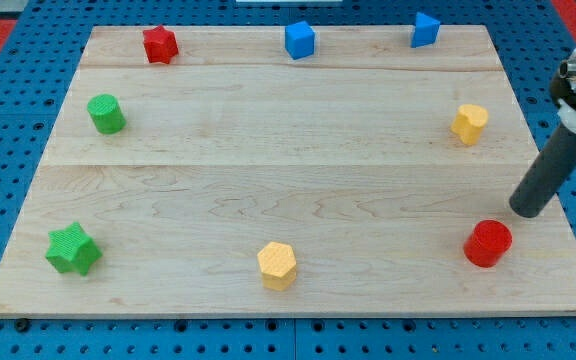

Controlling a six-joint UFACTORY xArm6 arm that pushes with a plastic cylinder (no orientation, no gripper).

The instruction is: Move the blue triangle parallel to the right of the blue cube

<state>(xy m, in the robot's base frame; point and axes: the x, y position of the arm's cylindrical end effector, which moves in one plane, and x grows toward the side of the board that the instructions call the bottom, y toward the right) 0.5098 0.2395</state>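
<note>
The blue cube sits near the top edge of the wooden board, at the middle. The blue triangle sits at the top edge to the cube's right, a little higher in the view. My tip is at the board's right side, far below the blue triangle, just above and to the right of the red cylinder. It touches no block.
A red star-shaped block is at the top left. A green cylinder and a green star are on the left. A yellow hexagon is at the bottom middle, a yellow block on the right. The board lies on a blue pegboard.
</note>
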